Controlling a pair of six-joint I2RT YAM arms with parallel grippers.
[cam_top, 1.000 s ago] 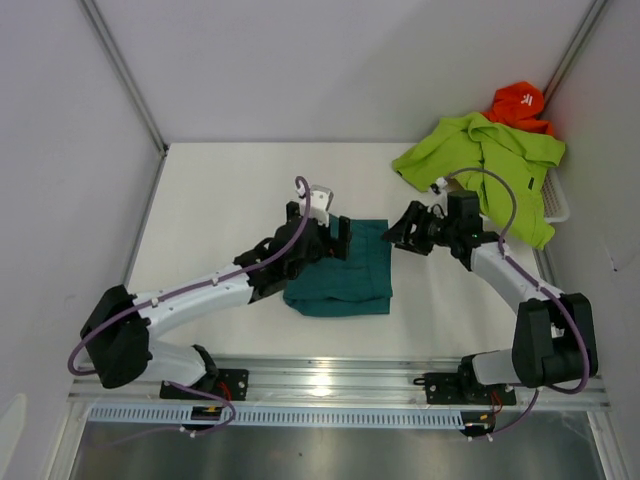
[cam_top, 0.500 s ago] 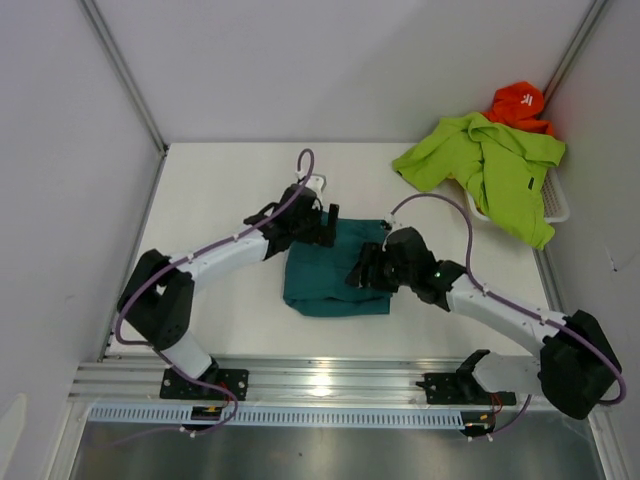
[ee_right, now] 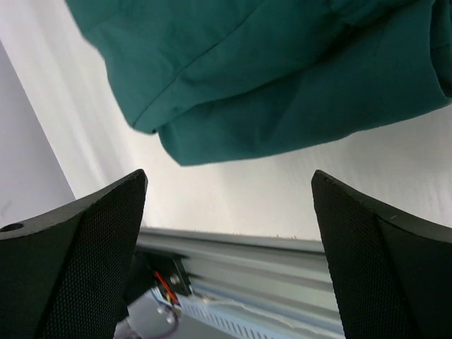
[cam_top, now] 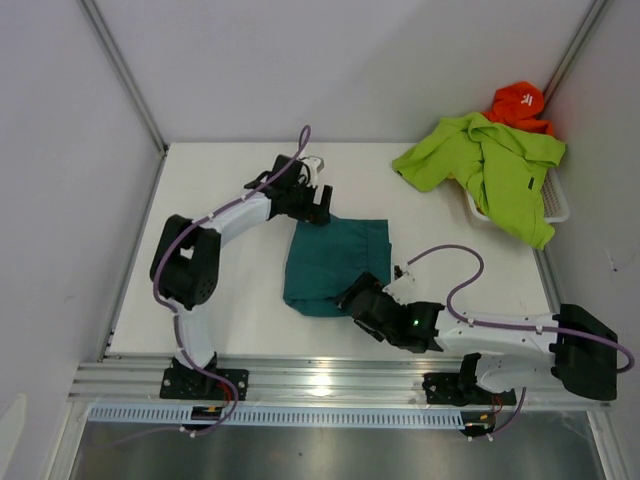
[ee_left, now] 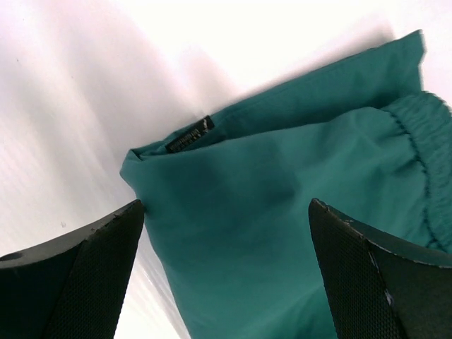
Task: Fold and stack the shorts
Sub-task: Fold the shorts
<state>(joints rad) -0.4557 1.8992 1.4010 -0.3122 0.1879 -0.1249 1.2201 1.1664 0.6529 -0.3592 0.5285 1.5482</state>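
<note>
The left claw (cam_top: 312, 206), seen from above, stands wide open with nothing held, at the far left corner of the folded teal shorts (cam_top: 335, 262), which lie just on its near side on the white counter (cam_top: 220, 270). The right claw (cam_top: 352, 300) is also spread open and holds nothing, at the near edge of the same shorts. The lime green shorts (cam_top: 490, 170) lie well off to its far right, draped over a white basket (cam_top: 556, 207) with an orange cloth (cam_top: 518, 102) behind. In the left wrist view, the left claw's fingers (ee_left: 78, 282) stand wide apart. The teal cloth spreads between and beyond them, a small black label (ee_left: 189, 134) at its edge. In the right wrist view, the right claw's fingers (ee_right: 70, 268) are parted over bare counter, with the teal hem just beyond the tips and a metal rail (ee_right: 233, 268) below.
</note>
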